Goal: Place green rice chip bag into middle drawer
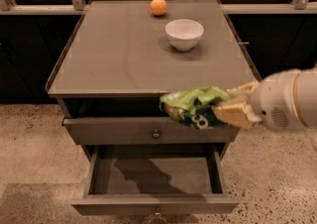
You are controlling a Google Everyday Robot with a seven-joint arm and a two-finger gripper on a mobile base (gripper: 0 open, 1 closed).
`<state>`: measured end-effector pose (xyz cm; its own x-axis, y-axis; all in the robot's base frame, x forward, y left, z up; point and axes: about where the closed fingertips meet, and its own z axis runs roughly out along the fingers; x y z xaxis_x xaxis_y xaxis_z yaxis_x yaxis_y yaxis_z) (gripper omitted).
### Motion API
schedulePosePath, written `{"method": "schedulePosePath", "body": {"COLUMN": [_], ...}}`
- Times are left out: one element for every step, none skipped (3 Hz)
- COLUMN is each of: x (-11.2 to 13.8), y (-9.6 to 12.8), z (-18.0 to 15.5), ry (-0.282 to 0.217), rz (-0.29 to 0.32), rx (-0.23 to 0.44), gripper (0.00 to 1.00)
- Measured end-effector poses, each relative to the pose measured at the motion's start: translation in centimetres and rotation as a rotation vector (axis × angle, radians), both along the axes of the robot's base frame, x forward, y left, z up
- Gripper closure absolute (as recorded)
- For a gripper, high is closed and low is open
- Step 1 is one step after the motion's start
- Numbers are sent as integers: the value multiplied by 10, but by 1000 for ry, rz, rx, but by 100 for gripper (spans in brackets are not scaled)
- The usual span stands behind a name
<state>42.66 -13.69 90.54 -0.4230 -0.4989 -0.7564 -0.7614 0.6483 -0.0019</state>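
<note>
Hanging in the air at the cabinet's front, the green rice chip bag [194,106] is crumpled and held by its right end. It shows just under the front edge of the cabinet top [124,54] and across the right part of the closed upper drawer [114,131]. It touches neither the top nor anything below it, as far as can be told. The gripper [224,101] comes in from the right edge of the view at that same height, and its tan fingers [237,114] are clamped on the bag's foil, one above and one below.

Beneath it, the middle drawer [153,204] is pulled well out — its bare floor is open to view and nothing lies in it. The bag hangs over the drawer's right half, though how far forward of the cabinet it hangs cannot be judged from this one view.

The step in hand looks like the carry: the bag is lifted and off the top, the drawer is ready, and the placing is not yet done. The next move calls for lowering the bag between the drawer's walls and bringing it a little toward the middle, so the held right end clears the right wall and the front panel — then opening the fingers low over the floor.

Back on the top, the white bowl [184,33] and the orange fruit [158,6] stand well apart from all this.
</note>
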Motion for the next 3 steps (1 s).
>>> {"method": "schedulePosePath", "body": {"x": [-26,-42,-37], "y": [-19,-28,-30], "z": [-73,-146,-199], "ry": [78,177,251], "rz": [-114,-186,-214], "rx": [65,94,95], "gripper": [100,100,100]}}
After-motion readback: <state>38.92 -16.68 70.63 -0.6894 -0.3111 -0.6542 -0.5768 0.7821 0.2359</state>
